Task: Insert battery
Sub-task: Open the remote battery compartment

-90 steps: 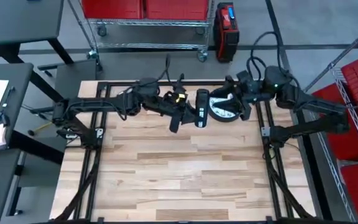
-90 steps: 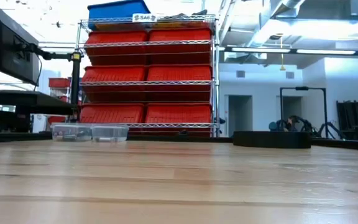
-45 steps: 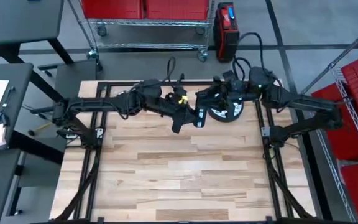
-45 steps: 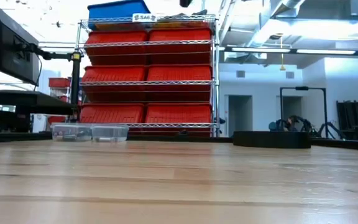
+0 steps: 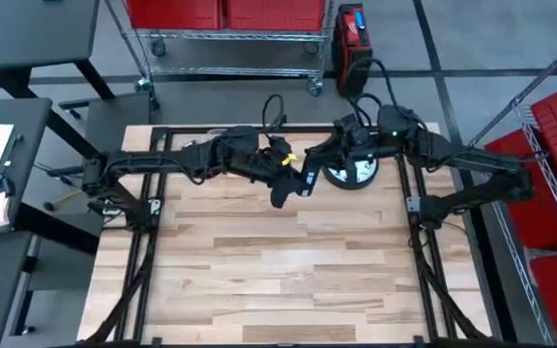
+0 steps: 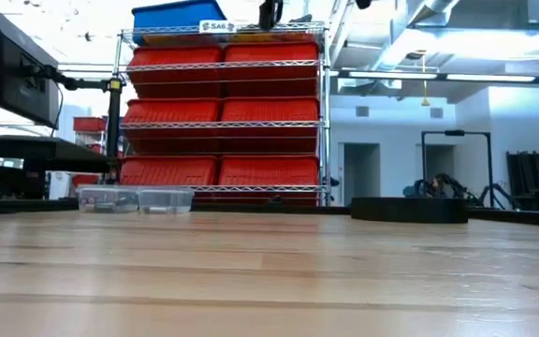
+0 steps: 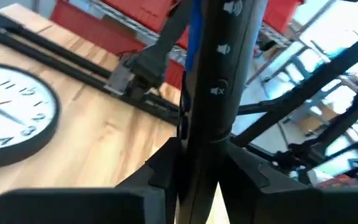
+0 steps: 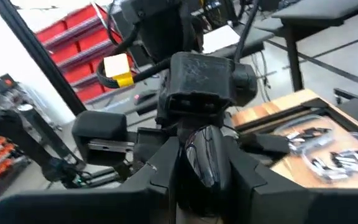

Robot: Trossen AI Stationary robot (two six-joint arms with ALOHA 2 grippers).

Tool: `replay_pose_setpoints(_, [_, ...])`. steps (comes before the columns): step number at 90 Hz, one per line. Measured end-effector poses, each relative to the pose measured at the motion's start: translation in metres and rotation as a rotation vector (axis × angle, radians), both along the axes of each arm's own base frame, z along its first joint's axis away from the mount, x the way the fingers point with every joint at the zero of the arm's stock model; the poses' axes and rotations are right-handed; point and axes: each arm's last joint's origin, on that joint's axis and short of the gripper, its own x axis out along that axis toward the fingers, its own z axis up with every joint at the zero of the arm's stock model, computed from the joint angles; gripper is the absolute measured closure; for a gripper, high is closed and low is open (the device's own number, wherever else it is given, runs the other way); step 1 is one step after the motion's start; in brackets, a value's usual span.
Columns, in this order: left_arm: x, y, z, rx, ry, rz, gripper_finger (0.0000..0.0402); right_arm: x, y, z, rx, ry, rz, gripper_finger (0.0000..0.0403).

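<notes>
Left wrist view gives you the remote (image 7: 219,93) clamped between the left gripper (image 7: 194,171) fingers, its top cut off; only small speaker icons read on its face. Past it the clock (image 7: 11,115) lies flat on the table (image 7: 123,130). You see the right gripper (image 8: 205,163) pinched on the remote's rounded end, both meeting above the table's far edge. No battery can be made out.

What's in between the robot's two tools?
A black remote control. The left tool and the right tool both grip it, as both wrist views show.
</notes>
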Motion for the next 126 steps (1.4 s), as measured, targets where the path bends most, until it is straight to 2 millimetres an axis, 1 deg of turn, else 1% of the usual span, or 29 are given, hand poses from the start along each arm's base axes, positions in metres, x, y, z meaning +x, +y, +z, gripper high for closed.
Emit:
replay_pose_setpoints(22, [-0.001,0.004,-0.002,0.025,0.024,0.049,0.0329,-0.003,-0.008,-0.005,0.011,0.052,-0.040,0.0341])
replay_pose_setpoints(42, [-0.001,0.008,-0.002,0.033,0.022,0.056,0.0327,-0.003,-0.009,-0.005,0.010,0.052,-0.043,0.0341])
replay_pose_setpoints(56, [-0.001,0.010,-0.004,0.041,0.033,0.067,0.0304,-0.003,-0.009,-0.006,0.004,0.058,-0.045,0.0341])
replay_pose_setpoints(66, [-0.002,0.012,-0.008,0.071,0.075,0.069,0.0287,-0.003,-0.009,-0.008,-0.005,0.079,-0.047,0.0341])
replay_pose_setpoints(75, [-0.003,0.014,-0.012,0.111,0.119,0.096,0.0283,-0.004,-0.011,-0.010,-0.014,0.102,-0.051,0.0341])
replay_pose_setpoints(88, [-0.004,0.021,-0.012,0.149,0.130,0.142,0.0282,-0.002,-0.015,-0.016,-0.011,0.136,-0.062,0.0341])
replay_pose_setpoints(101, [-0.006,0.027,-0.016,0.147,0.173,0.170,0.0282,0.008,-0.019,-0.027,-0.005,0.192,-0.059,0.0341])
replay_pose_setpoints(109, [-0.008,0.029,-0.020,0.148,0.210,0.183,0.0281,0.019,-0.022,-0.038,0.007,0.233,-0.054,0.0341])
replay_pose_setpoints(126, [-0.014,0.032,-0.031,0.140,0.348,0.197,0.0281,0.042,-0.033,-0.068,0.009,0.349,-0.048,0.0341])
